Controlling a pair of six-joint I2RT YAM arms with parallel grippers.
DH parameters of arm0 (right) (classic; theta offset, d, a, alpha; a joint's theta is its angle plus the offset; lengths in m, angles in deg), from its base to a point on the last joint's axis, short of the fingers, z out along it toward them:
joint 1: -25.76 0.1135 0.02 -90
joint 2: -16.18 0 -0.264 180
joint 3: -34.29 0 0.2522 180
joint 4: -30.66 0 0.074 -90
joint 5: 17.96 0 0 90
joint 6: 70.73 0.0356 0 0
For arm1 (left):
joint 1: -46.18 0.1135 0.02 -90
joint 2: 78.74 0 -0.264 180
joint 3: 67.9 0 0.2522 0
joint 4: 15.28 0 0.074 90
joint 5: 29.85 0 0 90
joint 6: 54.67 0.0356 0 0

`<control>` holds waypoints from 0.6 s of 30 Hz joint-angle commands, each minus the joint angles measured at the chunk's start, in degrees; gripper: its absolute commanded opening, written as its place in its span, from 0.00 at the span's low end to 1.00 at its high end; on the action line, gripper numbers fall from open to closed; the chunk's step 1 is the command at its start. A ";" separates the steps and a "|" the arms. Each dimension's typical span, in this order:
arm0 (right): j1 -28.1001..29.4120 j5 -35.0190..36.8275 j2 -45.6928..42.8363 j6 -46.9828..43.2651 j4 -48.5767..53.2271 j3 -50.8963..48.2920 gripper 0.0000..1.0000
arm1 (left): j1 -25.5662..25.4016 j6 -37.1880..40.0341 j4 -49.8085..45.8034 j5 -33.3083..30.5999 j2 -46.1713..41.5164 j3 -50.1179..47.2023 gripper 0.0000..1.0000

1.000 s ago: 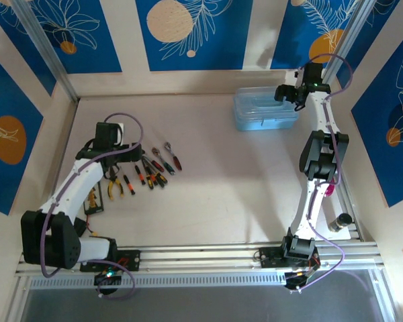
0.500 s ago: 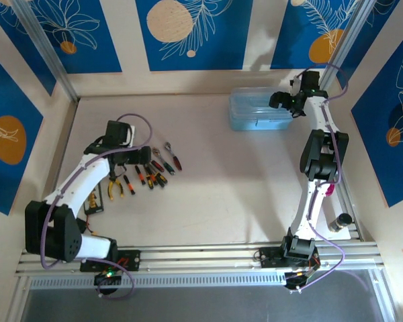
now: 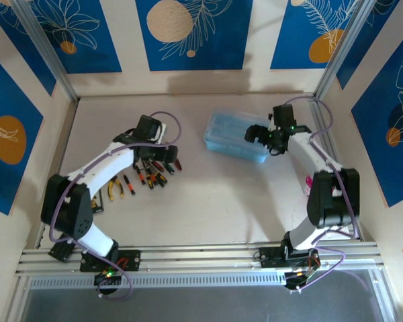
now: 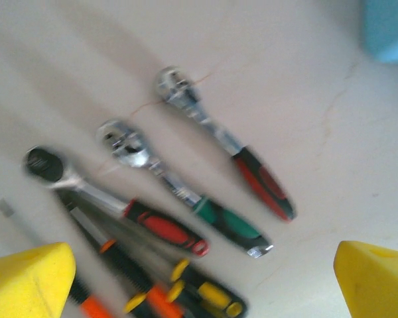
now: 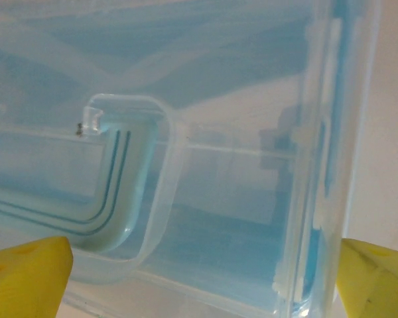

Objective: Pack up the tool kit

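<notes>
Translucent light-blue plastic catches the eye: the case (image 3: 234,136) lies tilted at the back middle of the table (image 3: 221,201), and the right pincer (image 3: 263,139) hangs at its right end, jaws spread wide, yellow tips either side of it in the wrist view, gripping nothing I can see. Over on the left, well apart from the case, the left pincer (image 3: 158,149) hovers spread and empty above three wrenches (image 4: 205,205) lying side by side, screwdrivers (image 4: 186,298) just beside them and yellow-handled pliers (image 3: 114,188) at the row's near-left end.
</notes>
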 commanded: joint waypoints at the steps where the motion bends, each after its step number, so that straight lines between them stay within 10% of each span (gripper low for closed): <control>1: 3.62 4.54 -6.25 5.23 3.05 -3.32 0.99 | -3.20 -1.11 1.57 3.42 4.06 4.57 1.00; 9: 1.93 3.87 -9.73 -7.00 7.02 3.04 0.99 | -7.98 -3.73 3.31 5.99 13.41 11.99 1.00; 18: 0.12 -10.32 9.25 -20.83 5.97 22.26 0.99 | -8.07 -4.86 0.05 5.83 27.08 25.92 1.00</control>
